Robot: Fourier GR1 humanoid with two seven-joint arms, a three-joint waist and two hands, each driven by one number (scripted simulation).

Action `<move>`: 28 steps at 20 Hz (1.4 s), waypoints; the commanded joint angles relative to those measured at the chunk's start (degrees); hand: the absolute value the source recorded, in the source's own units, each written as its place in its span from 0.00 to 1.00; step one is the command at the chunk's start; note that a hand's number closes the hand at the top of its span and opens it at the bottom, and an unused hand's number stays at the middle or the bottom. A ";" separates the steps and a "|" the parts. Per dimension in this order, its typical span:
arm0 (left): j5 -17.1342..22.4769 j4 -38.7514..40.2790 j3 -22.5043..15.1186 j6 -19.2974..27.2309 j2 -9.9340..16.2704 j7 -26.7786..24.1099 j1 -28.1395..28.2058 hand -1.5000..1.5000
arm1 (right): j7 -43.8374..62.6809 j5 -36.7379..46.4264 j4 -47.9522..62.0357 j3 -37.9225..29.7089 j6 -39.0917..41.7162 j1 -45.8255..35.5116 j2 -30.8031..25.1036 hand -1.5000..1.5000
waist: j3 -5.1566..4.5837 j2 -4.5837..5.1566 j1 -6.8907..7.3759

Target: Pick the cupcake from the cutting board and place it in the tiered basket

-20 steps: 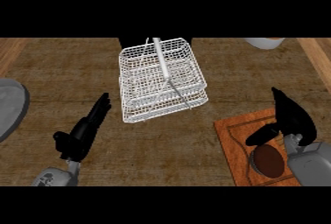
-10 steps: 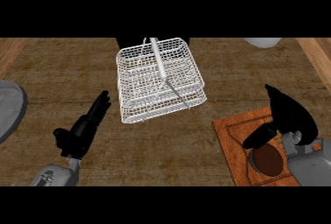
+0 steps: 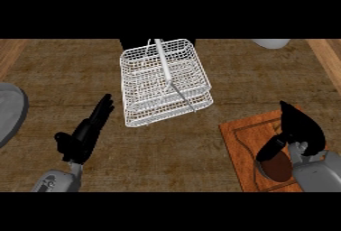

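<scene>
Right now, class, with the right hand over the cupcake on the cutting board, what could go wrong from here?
1. The right hand hides the upper part of the cupcake, so its fingers may close off-centre.
2. The cupcake sits near the cutting board's lower edge, so a nudge could push it off.
3. The basket has an upright handle that the cupcake could hit.

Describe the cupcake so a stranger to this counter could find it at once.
Start at the wooden cutting board at the counter's right, near the lower edge. The cupcake sits on its lower part, right under the right hand, whose thumb covers its upper edge. It is the only small, round, dark brown thing there; the white wire basket stands well apart.
</scene>
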 commanded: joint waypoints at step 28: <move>-3.02 0.59 1.92 -1.46 -2.17 0.63 -1.38 0.50 | 9.82 15.09 -3.75 -6.06 3.42 13.44 14.91 0.00 | 0.25 0.37 0.90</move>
